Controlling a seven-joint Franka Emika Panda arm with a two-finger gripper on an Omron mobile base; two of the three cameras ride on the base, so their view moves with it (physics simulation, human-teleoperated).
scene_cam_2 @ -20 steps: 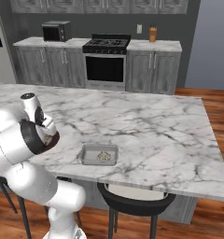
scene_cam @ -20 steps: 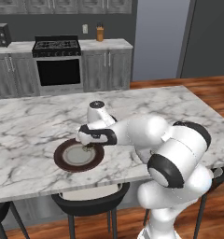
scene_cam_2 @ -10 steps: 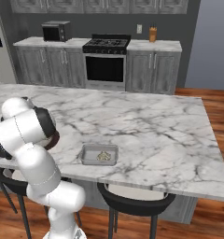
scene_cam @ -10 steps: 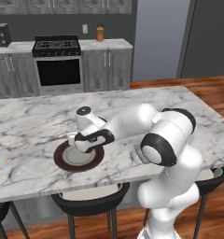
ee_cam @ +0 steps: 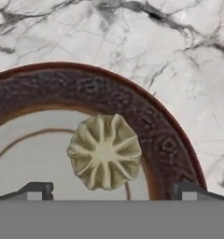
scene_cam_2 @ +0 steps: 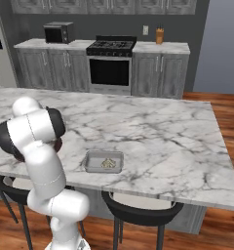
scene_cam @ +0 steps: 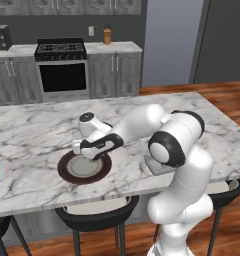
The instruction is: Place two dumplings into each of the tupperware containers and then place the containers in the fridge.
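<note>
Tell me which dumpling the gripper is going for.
The pleated dumpling on the brown-rimmed plate, right between the open gripper tips. One other dumpling already lies in the tupperware container across the island.

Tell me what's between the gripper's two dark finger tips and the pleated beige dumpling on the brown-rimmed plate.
Nothing. In the hand view the open gripper hovers right over the pleated beige dumpling; between them lies just the pale centre of the brown-rimmed plate.

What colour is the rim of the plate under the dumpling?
Dark brown rim, with a reddish outer edge; the hand view shows it best.
</note>
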